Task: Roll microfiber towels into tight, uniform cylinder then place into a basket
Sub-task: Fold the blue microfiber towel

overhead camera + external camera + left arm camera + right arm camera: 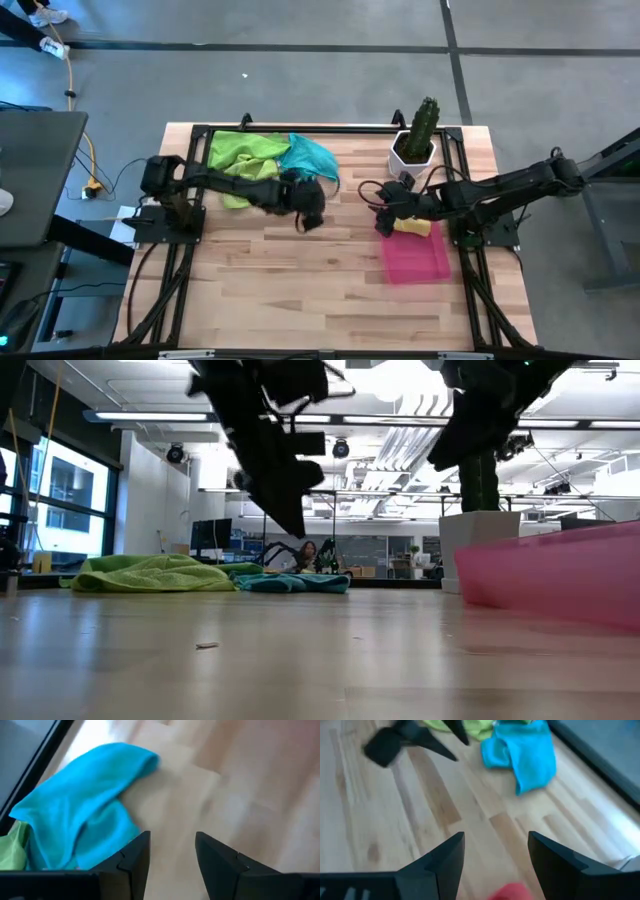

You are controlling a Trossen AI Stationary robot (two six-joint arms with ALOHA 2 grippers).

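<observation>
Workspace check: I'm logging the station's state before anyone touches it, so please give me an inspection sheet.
Surface: wooden table, bare at the front.
Job's things: lime green towels and teal towel heaped unrolled at the back; yellow towel lying in the pink basket at its back end.
Clutter: white pot with a cactus behind the basket.
Grippers: left claw open, empty, beside the teal towel; right claw open, empty, at the basket's back edge.
Cables: yellow cable on the floor left of the table.
Surroundings: grey floor; a person far behind the table in the low view.
</observation>
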